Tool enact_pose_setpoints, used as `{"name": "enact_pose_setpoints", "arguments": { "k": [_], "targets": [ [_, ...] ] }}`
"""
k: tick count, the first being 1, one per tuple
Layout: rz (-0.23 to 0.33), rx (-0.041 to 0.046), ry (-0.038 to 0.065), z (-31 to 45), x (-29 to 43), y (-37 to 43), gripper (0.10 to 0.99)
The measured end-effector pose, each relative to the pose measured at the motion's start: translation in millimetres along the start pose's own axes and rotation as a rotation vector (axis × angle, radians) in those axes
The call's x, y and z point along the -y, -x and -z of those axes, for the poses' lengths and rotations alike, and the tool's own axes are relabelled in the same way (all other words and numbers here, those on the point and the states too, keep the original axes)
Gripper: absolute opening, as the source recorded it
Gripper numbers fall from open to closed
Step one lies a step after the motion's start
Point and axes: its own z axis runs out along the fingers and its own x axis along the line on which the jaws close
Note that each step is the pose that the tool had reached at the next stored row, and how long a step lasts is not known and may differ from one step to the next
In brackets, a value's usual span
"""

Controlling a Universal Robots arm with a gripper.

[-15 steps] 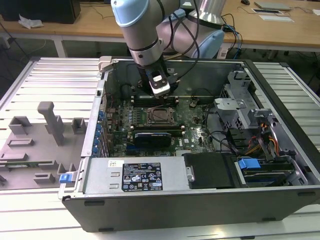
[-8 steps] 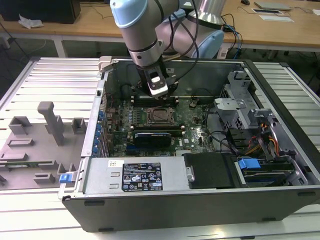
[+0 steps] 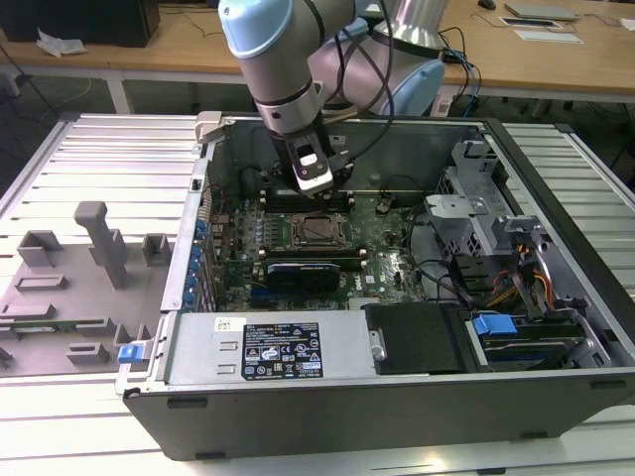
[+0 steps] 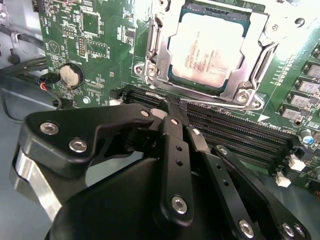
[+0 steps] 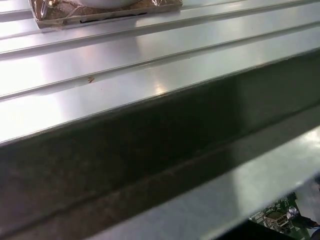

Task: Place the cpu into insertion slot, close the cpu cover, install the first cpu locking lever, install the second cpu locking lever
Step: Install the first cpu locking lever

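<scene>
In the second wrist view the cpu (image 4: 212, 47) lies flat in the insertion slot (image 4: 176, 75), its silver-grey top showing. The cpu cover (image 4: 161, 42) lies down around it as a silver frame. Thin metal lever rods run along the frame's sides. My gripper (image 4: 171, 111) is shut with nothing between its black fingers (image 4: 172, 150), and its tips hover just short of the socket, over the long memory slots. In the exterior view the gripper (image 3: 316, 186) hangs inside the open computer case, right above and just behind the socket (image 3: 319, 231).
Long black memory slots (image 4: 235, 135) and a coin battery (image 4: 70, 76) flank the socket. A black card (image 3: 303, 270), the power supply (image 3: 268, 347) and a drive cage (image 3: 496, 248) crowd the case. Grey fixtures (image 3: 99, 243) stand on the ribbed table at the exterior view's left.
</scene>
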Motion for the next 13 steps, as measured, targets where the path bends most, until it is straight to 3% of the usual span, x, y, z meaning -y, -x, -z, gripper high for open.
{"name": "enact_pose_setpoints", "arguments": {
  "k": [13],
  "targets": [
    [0.000, 0.0000, 0.000, -5.6, 2.6, -1.0, 0.106]
  ]
}}
